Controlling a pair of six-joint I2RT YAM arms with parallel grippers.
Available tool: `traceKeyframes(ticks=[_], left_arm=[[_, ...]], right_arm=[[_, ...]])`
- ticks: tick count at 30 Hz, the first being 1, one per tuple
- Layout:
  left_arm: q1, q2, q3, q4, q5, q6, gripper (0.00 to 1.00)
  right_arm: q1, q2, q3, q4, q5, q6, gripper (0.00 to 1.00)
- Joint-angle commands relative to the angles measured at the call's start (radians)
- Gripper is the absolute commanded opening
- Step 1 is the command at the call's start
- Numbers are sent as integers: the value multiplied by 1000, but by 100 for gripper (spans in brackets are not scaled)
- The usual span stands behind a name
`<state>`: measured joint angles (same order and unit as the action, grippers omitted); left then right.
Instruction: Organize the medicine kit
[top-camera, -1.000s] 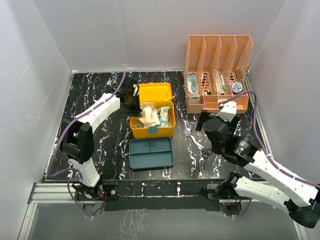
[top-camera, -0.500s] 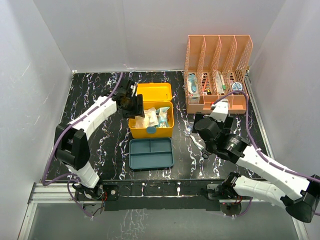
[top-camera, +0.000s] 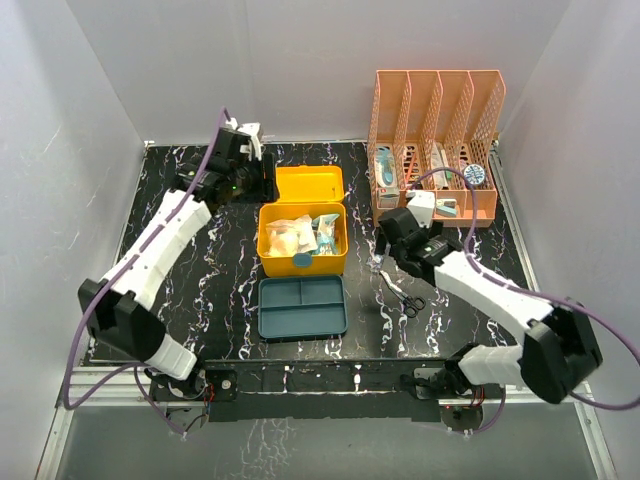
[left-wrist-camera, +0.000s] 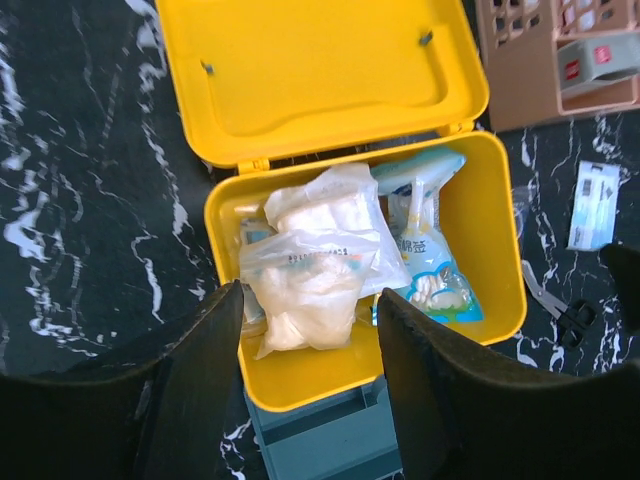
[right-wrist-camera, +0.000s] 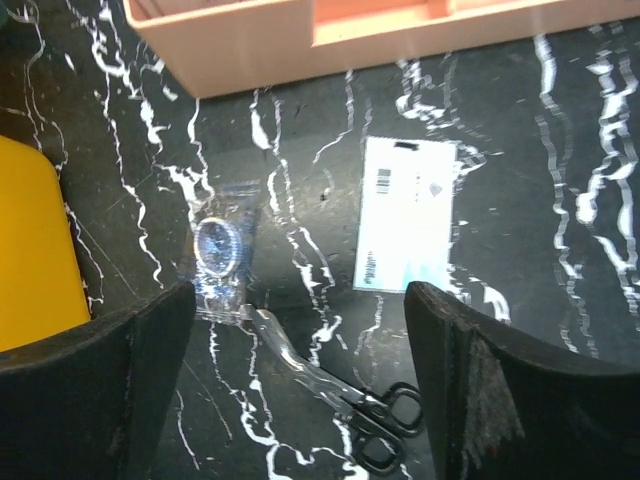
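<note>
A few cotton bags (left-wrist-camera: 315, 270) lay in the open medicine kit (left-wrist-camera: 505, 240) under the empty, open left gripper (left-wrist-camera: 308, 330). Scissors (right-wrist-camera: 340, 400), a small bag (right-wrist-camera: 222, 250) and a flat packet (right-wrist-camera: 405, 215) lay unpacked under the open right gripper (right-wrist-camera: 297, 330).

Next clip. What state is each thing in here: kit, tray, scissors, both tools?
medicine kit: lid open, bagged supplies inside.
insert tray: out of the kit, empty, on the table in front.
scissors: closed, lying on the table.
left tool: open, empty, above the kit.
right tool: open, empty, above the scissors.
</note>
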<state>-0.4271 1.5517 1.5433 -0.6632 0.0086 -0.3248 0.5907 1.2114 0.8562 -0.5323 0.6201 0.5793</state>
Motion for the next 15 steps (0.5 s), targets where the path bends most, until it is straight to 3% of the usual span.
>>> traceKeyframes(ticks=[1,5,11,15], left_arm=[[16,-114,66,-45,-107,50,56],[66,-142,72,-102,-147,51,59],[193,-147,34,-160,-46,56,63],[205,-150,20,-169,-33,65,67]], right_arm=[[-3,114,65,131,-96,30,79],[-3,217,89,171,-134,65,72],[-3,316,89,218,-130,85,69],[-3,384,76,260,-143,93,68]])
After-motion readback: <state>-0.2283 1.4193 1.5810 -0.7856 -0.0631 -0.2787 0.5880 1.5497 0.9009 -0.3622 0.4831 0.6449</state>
